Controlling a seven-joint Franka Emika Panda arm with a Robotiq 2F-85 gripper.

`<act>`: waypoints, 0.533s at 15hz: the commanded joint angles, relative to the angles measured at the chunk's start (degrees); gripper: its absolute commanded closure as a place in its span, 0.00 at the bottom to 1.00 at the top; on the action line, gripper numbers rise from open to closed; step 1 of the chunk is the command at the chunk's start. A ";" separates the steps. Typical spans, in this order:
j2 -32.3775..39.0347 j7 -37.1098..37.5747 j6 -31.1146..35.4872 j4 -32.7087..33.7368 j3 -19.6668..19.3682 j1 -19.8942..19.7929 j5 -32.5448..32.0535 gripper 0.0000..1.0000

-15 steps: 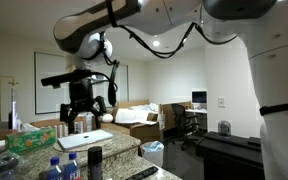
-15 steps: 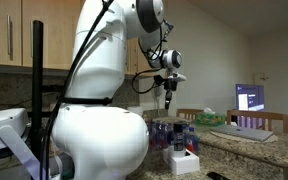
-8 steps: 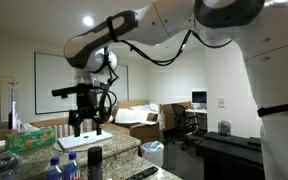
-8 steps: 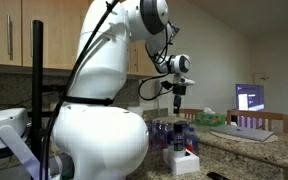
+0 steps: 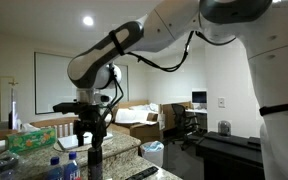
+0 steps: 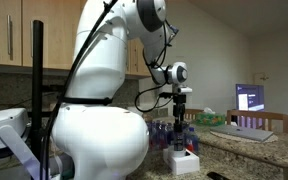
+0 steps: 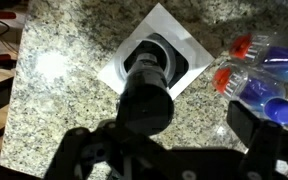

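The pincer [image 5: 92, 136] is dropping lower, spread wide above a dark bottle [image 7: 149, 88] on the bench [image 7: 54, 60], beside capped bottles [image 7: 269, 68].

Dim rm, ceiling light [image 5: 88, 20] on; countertop [image 7: 50, 66] glare; gripper [image 7: 164, 138] blurry, dark.

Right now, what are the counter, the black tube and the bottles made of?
The counter: polished stone, likely granite; speckled grey and glossy. The black tube: matte, perhaps plastic or metal; too dark to tell. The bottles: clear plastic, see-through bluish with coloured caps.
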 commanded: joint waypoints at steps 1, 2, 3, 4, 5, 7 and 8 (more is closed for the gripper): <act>-4.48 7.81 1.93 -5.56 0.05 -0.24 -3.11 0.00; -5.05 9.09 1.58 -5.96 0.16 -0.42 -3.39 0.00; -5.53 10.08 1.45 -6.46 0.29 -0.56 -3.55 0.00; -5.75 10.76 1.26 -6.81 0.41 -0.70 -3.57 0.00; -5.89 11.14 1.24 -7.11 0.48 -0.84 -3.46 0.00; -6.17 11.55 1.17 -7.50 0.61 -1.01 -3.19 0.00; -6.23 11.66 1.14 -7.65 0.67 -1.03 -3.14 0.00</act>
